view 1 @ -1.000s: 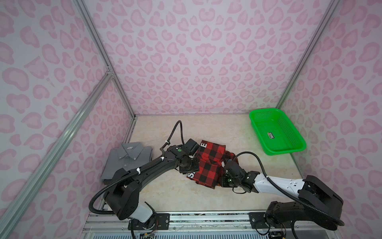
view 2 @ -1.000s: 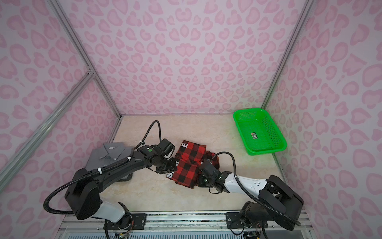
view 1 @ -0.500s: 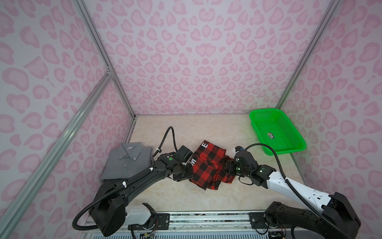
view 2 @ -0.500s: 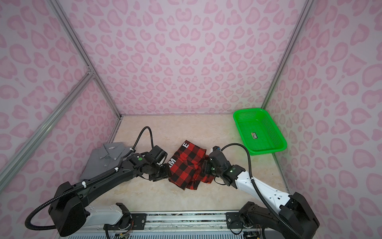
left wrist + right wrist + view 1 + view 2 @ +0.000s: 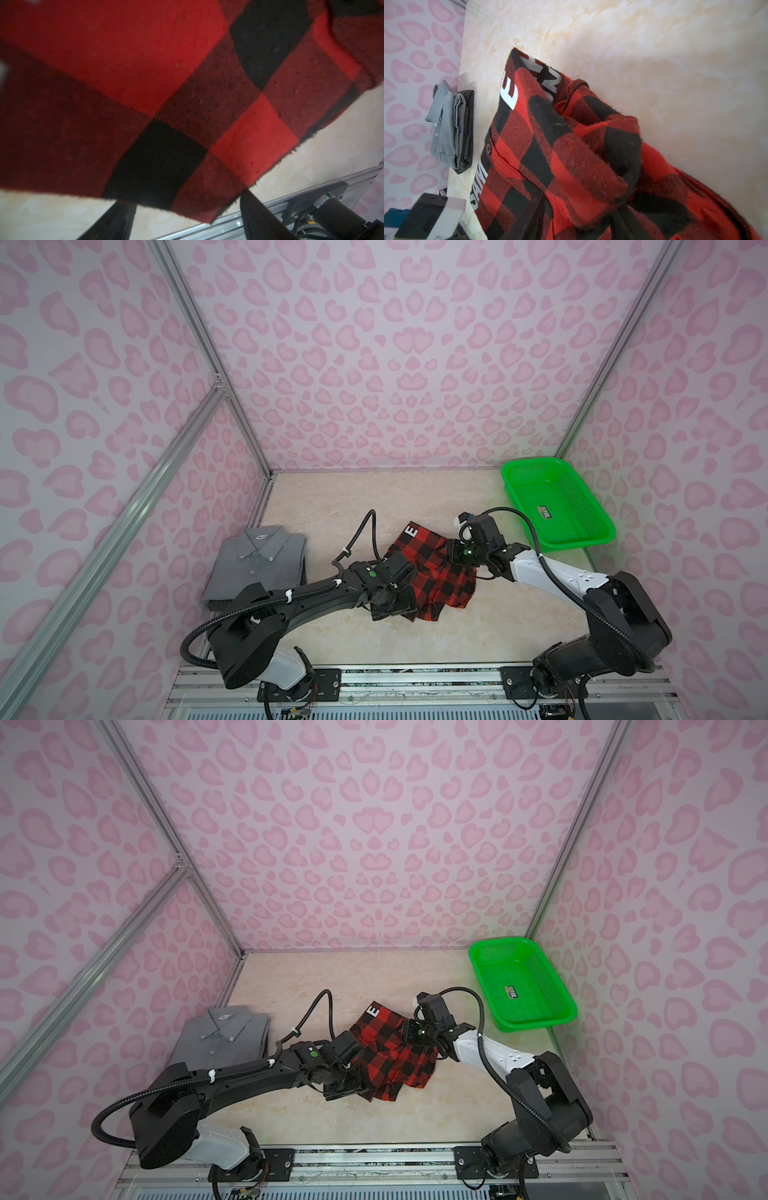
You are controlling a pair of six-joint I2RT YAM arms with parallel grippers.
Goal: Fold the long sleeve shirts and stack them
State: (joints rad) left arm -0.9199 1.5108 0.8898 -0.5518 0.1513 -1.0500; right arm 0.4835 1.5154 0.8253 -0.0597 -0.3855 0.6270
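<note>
Red-and-black shirt (image 5: 436, 576) lies rumpled in the middle of the table (image 5: 332, 506), well apart from the grey shirt (image 5: 257, 560), which sits folded flat by the left wall, and from the green basket (image 5: 582, 544) at the far right. Within the last second the 2 grippers, which were at its left edge and its near right, have drawn apart. The left gripper (image 5: 395, 608) now sits at the near left corner and the right gripper (image 5: 451, 556) at the far right edge. The bundle looks about as wide as it did a second ago. I judge that this fold is not finished: the garment needs squaring up again and is not yet stacked on the grey shirt. Both top views give this layout but hide the jaws under the arms' own bodies. The left wrist view fills that gap: 2 dark fingers (image 5: 118, 220) stand wide apart with the hem draped above them, and they seem to grip nothing, though the blur leaves that unsure. The right wrist view shows folds heaped over the right jaws, so I cannot tell whether they are parted or closed on cloth. It does show white lettering, a button and the grey shirt edge-on, with a darker layer beneath it.
</note>
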